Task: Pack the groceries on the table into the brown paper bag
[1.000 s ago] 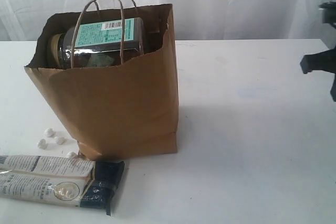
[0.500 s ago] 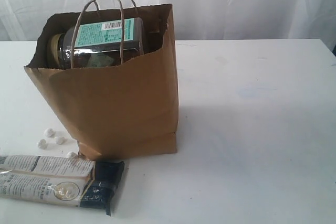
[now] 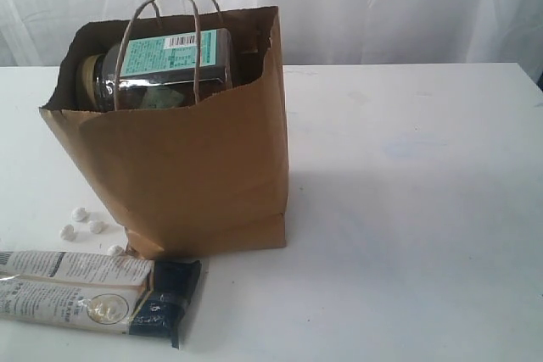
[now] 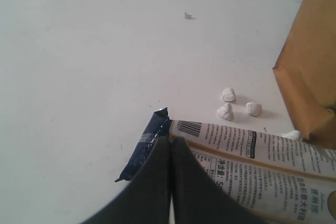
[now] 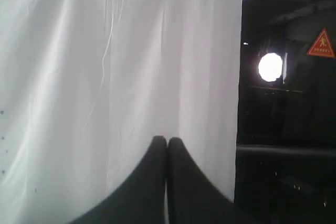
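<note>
Right arm had cleared out of the exterior view at 3 o'clock; right gripper (image 5: pixel 167 141) closed, empty, facing curtain (image 5: pixel 105 66). Left gripper (image 4: pixel 171 141) closed, empty, over twin packet (image 3: pixel 85 294), unpacked on table (image 3: pixel 407 209) at 7 o'clock of brown paper bag (image 3: pixel 195 175). Jar (image 3: pixel 157 65) inside bag.

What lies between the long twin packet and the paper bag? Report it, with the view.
A few small white lumps on bare tabletop, the nearest at the foot of the paper bag. The left wrist view shows them clearest.

The left end effector (image 4: pixel 171 140) is nearly level, jaws pressed together and empty. The right end effector (image 5: pixel 167 140) points outward, jaws likewise closed on nothing.
</note>
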`<state>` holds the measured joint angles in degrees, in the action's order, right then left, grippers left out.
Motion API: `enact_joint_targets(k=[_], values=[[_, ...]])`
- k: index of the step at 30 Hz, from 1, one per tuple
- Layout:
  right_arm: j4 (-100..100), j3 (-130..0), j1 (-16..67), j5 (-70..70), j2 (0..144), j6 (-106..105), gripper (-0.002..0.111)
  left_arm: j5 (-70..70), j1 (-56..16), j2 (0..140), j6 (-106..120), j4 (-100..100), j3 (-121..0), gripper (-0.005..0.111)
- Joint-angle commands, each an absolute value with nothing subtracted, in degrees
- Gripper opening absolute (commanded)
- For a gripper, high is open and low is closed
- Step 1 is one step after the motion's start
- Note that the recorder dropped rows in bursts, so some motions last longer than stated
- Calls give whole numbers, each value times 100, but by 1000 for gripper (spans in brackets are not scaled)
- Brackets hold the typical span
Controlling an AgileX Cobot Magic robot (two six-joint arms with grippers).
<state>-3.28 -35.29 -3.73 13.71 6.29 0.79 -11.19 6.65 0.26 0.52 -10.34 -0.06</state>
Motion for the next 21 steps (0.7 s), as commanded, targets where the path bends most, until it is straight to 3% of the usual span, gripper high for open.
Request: enact_joint_targets(k=[1, 14, 21], values=[[-363, -3042, -406, 878, 250, 75, 0, -1108, 646, 0, 0, -1076, 0, 0], [34, -119, -416, 936, 0, 303, 0, -1120, 646, 0, 0, -1076, 0, 0], [0, 0, -416, 1778, 0, 133, 0, -1120, 646, 0, 0, -1076, 0, 0]])
